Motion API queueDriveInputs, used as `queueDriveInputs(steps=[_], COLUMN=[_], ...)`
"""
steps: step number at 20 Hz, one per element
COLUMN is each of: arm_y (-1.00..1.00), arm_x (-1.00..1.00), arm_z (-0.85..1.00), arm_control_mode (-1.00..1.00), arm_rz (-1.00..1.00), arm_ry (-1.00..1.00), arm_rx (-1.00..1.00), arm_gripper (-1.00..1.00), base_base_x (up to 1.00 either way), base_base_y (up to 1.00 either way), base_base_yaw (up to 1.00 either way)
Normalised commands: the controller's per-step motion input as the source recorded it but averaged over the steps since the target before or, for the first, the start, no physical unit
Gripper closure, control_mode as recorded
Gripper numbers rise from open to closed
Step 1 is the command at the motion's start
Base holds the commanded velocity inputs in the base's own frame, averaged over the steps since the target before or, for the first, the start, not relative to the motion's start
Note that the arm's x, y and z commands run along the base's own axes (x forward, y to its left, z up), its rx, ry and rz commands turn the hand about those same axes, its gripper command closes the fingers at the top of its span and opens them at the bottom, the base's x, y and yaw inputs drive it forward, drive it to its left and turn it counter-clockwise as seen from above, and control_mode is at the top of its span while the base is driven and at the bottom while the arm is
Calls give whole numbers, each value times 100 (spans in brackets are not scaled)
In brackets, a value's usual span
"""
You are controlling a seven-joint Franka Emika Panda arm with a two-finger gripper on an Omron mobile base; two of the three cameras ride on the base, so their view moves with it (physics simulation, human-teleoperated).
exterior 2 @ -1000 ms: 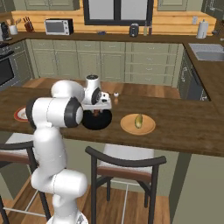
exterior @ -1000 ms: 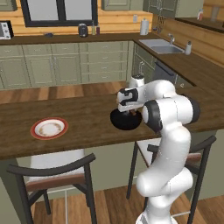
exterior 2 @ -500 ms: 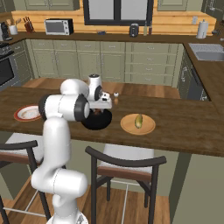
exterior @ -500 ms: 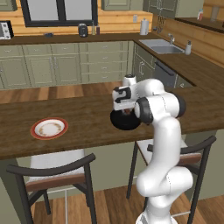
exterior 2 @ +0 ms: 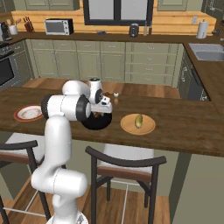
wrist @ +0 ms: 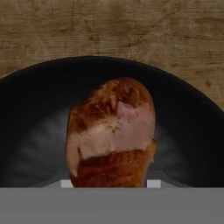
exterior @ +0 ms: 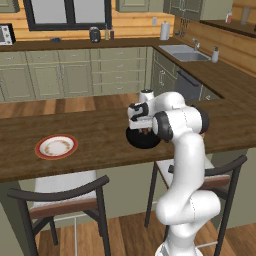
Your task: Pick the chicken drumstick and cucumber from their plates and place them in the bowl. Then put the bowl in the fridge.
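Note:
My gripper (exterior: 141, 131) hangs just above the glossy black bowl (exterior: 143, 142) on the wooden counter, shut on the chicken drumstick (wrist: 111, 131). In the hand view the reddish-brown drumstick covers the fingertips, with the bowl (wrist: 39, 109) under it. From the right base view, the gripper (exterior 2: 103, 113) is over the bowl (exterior 2: 97, 123). The pale green cucumber (exterior 2: 138, 120) lies on an orange-yellow plate (exterior 2: 148, 127) to the bowl's right. The red-rimmed plate (exterior: 56, 146) sits bare at the left. The fridge is out of view.
Two dark chairs (exterior: 65, 197) stand along the counter's near edge. A small white shaker (exterior 2: 116, 94) sits near the counter's far edge behind the bowl. Green cabinets, a sink (exterior: 187, 52) and a microwave (exterior 2: 58, 26) line the back walls.
The arm's elbow has swung in toward the left while the hand, with the drumstick, has stayed over the bowl. Plates and cucumber have not moved.

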Motion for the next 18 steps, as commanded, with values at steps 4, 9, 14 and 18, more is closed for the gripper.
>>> queueDriveInputs(steps=[4, 9, 14, 18], arm_y=[-2, 0, -43, -75], arm_x=[-1, -28, -17, -61], arm_z=[1, 13, 53, 38], arm_control_mode=[-100, -100, -100, -100], arm_rz=[0, 0, -4, 10], arm_ry=[0, 0, -1, -21], arm_rx=[0, 0, 0, -2], arm_gripper=[-100, -100, -100, -100], base_base_x=[0, 0, 0, 0], base_base_y=[0, 0, 0, 0], base_base_yaw=[0, 0, 0, 0])
